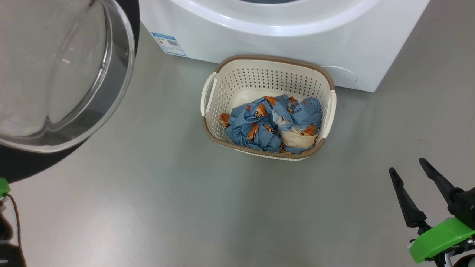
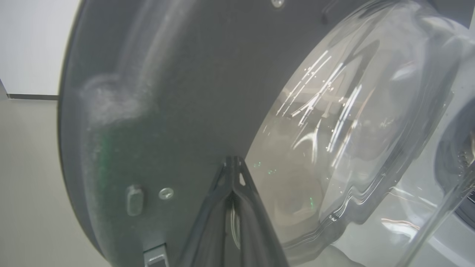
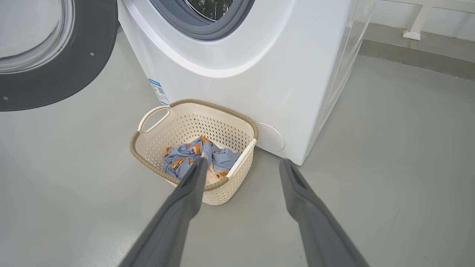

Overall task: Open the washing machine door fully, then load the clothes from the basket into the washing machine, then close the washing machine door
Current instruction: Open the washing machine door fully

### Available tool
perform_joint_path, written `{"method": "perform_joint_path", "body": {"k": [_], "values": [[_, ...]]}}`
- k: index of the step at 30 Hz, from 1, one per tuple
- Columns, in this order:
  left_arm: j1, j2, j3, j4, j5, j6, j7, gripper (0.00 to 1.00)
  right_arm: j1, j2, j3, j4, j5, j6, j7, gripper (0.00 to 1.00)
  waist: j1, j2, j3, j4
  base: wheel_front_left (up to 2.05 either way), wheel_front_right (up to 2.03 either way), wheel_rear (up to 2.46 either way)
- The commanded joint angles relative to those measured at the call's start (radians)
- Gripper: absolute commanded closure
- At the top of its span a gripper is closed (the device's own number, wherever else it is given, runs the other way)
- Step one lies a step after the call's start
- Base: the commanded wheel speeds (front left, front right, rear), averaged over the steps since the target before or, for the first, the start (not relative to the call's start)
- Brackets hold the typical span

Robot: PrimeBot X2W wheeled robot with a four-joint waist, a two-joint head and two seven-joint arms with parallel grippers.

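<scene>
The washing machine door stands swung open at the left, its clear glass bowl bulging toward me. My left gripper is shut, with its tips close against the door's dark grey inner face beside the glass; whether they touch it I cannot tell. In front of the white washing machine stands the cream basket, holding a heap of blue printed and cream clothes. My right gripper hangs open and empty at the lower right, apart from the basket. The right wrist view shows the gripper, basket, clothes and drum.
The basket sits against the machine's front, near a blue label and a round cover. Grey floor spreads around it. A wall with a skirting runs behind the machine's right side.
</scene>
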Motion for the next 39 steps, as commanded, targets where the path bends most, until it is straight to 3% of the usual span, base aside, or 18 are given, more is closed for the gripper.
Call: {"method": "perform_joint_path", "body": {"k": [1,11,18,28,39], "values": [[-0.018,0.068,0.036,-0.014,0.017,-0.002,-0.005,1.0,0.011,-0.015,0.016,-0.03,-0.006,0.002,0.0,0.0,0.0,-0.0001,-0.003,0.001,0.0,0.0,0.0],[0.03,0.073,0.066,-0.002,0.065,-0.05,-0.005,1.0,-0.016,0.029,0.055,0.018,-0.003,0.002,-0.034,0.0,0.0,-0.0001,-0.067,-0.026,0.0,0.0,0.0],[0.088,0.059,0.03,-0.034,0.106,-0.075,-0.005,1.0,-0.035,0.079,0.079,0.091,-0.001,0.002,-0.086,0.0,0.0,-0.0001,-0.145,-0.063,0.0,0.0,0.0],[0.218,0.004,-0.123,-0.1,0.187,-0.087,-0.005,1.0,-0.053,0.145,0.099,0.213,0.003,0.002,-0.16,0.0,0.0,-0.0001,-0.281,-0.143,0.0,0.0,0.0],[0.368,-0.033,-0.279,-0.128,0.196,-0.089,-0.002,1.0,-0.049,0.191,0.105,0.289,0.003,0.002,-0.198,0.0,0.0,-0.0001,-0.401,-0.249,0.0,0.0,0.0]]}}
